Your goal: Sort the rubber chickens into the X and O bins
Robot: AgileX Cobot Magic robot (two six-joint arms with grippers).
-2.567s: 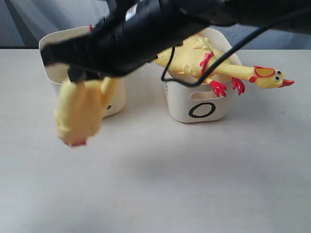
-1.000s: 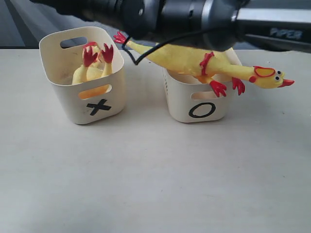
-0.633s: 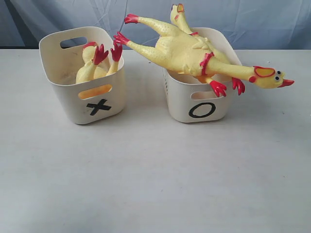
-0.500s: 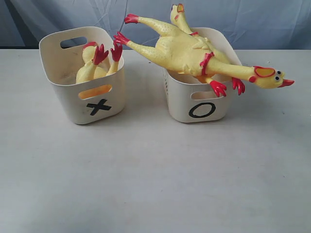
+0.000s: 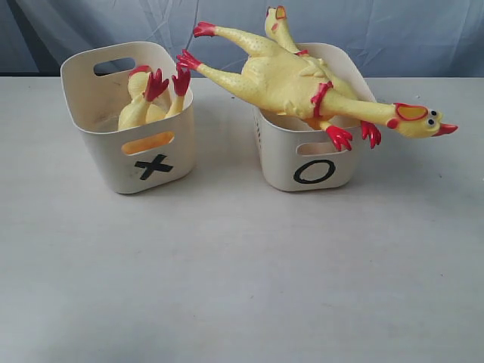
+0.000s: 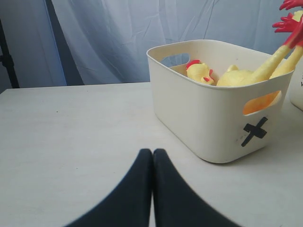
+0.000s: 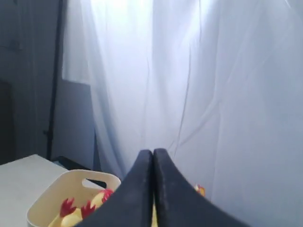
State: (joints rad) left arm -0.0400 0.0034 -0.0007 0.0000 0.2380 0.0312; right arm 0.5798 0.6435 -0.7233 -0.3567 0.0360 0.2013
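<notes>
The X bin [image 5: 98,144] at the left holds a whole chicken with red feet up, its head seen in the left wrist view. The O bin [image 5: 283,155] at the right carries a long whole chicken [image 5: 287,83] lying across its rim, head [image 5: 420,121] hanging past the right side. A second chicken's head [image 5: 277,19] pokes up behind it. My left gripper [image 6: 152,151] is shut and empty, low over the table beside the X bin [image 6: 199,113]. My right gripper [image 7: 153,152] is shut and empty, raised, pointing at the curtain.
A pale blue-white curtain [image 5: 393,30] hangs behind the table. The cream tabletop [image 5: 227,287] spreads out in front of both bins. Neither arm shows in the exterior view.
The black arm that carried the chicken across the view has let it go in the X bin and withdrawn out of the exterior view. Only my right arm has moved in the last half second.
</notes>
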